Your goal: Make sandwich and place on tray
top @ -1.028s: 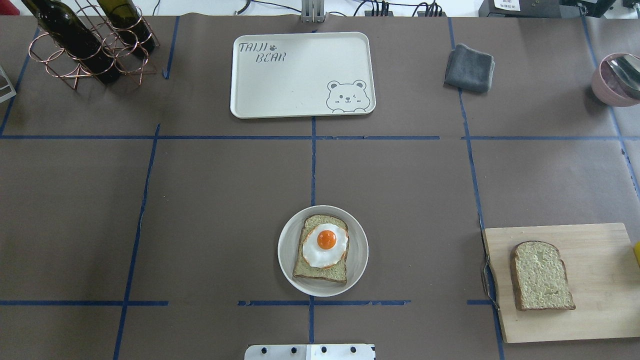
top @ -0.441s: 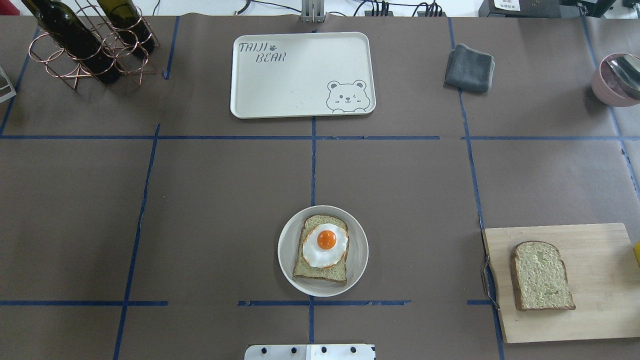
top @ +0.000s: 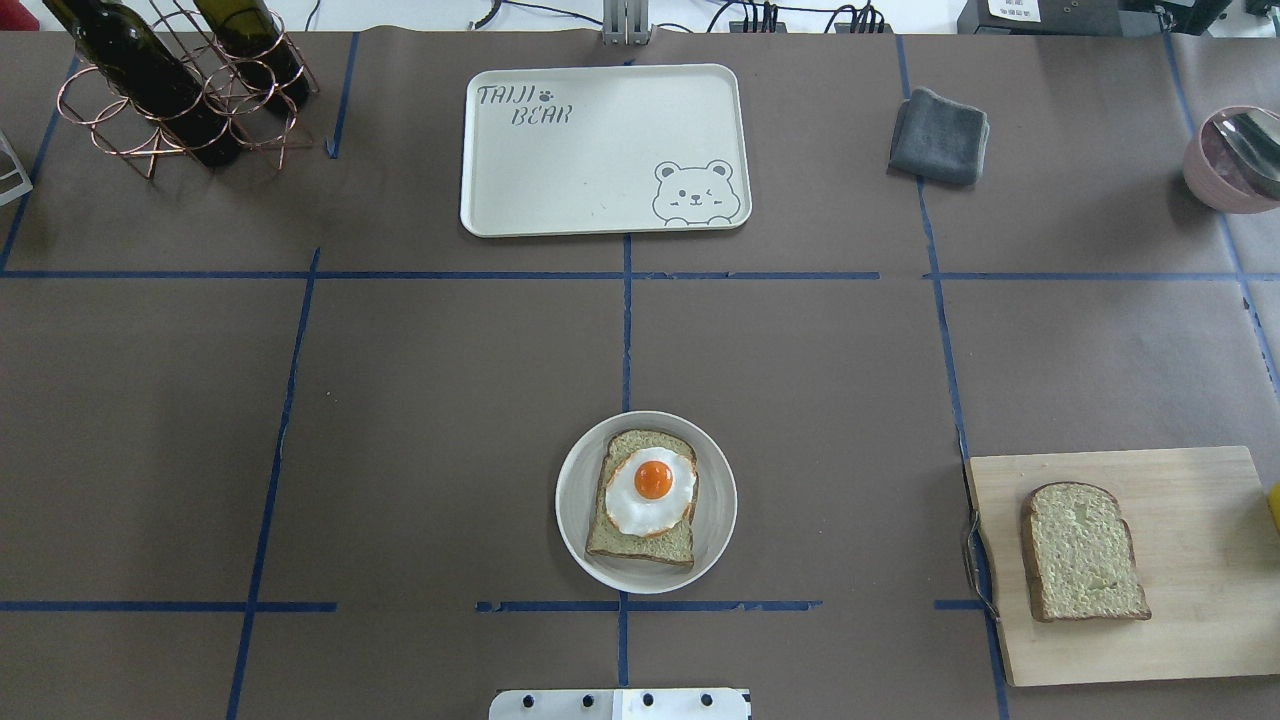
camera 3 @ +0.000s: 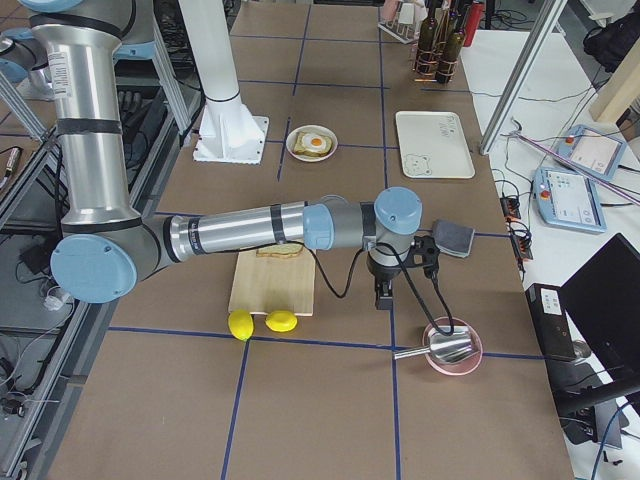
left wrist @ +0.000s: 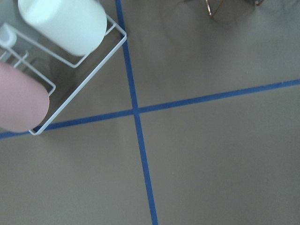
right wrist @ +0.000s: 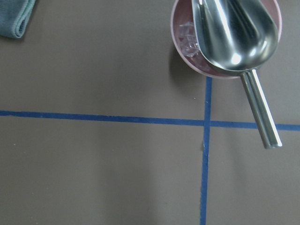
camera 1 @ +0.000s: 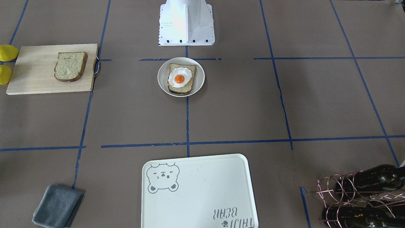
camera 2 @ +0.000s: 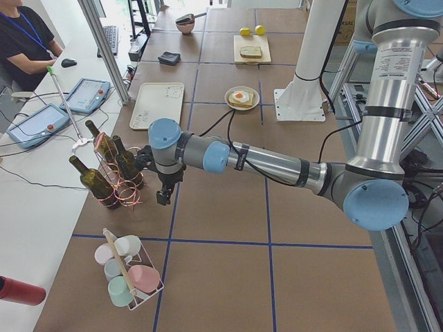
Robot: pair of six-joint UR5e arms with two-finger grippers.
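I have both arms in motion out wide, well clear of the food, which is why neither shows in the overhead view. My left hand (camera 2: 163,198) hangs high over the counter (top: 450,400) just beside the bottle rack (camera 2: 114,173), and my right hand (camera 3: 385,293) hangs near the pink bowl (camera 3: 470,360) that holds the scoop (right wrist: 234,33). From the side views alone I cannot tell whether either hand is wide or narrow (the wrist cameras show only counter, the bowl and a cup rack (camera 2: 128,273), no fingers). I judge that neither carries anything. The sandwich is half built. The first slice (top: 640,545) lies flat on the plate (top: 575,505) right in front of the base, with the egg (top: 650,490) sitting on top, yolk up, so that stack is ready for a lid. The second slice (top: 1085,552) lies alone on the cutting board (top: 1200,480), off to my right and well apart from the plate, on the side my right arm serves. I would send that arm for it. The tray (top: 600,170) waits bare at the far middle of the counter, in line with the plate, so the finished stack should have a straight run forward. My worry is the egg: it may slide when the top slice lands or when the stack is pinched and lifted.
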